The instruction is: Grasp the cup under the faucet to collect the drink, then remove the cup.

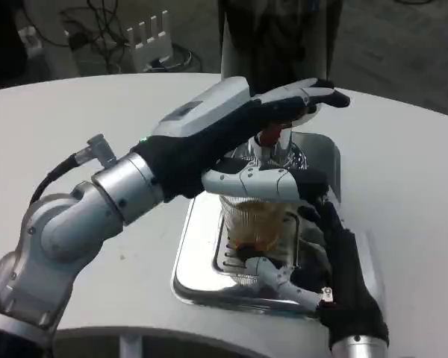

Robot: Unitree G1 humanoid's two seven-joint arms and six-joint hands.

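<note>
the clear cup (257, 220) stands upright on the steel drip tray (198, 272), directly below the faucet (269, 142). the right hand (313, 239) is open around it; the left hand (243, 119) reaches over the faucet, fingers touching its lever.

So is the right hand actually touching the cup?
Touching. In the head view, the right hand is open around the cup: fingers lie across its upper rim and another lies near its base, no gap.

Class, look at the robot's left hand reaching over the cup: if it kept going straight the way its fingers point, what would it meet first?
Probably nothing but open air over the right side of the table: the left hand points mostly right, past the dispenser body, though depth is hard to judge.
</note>
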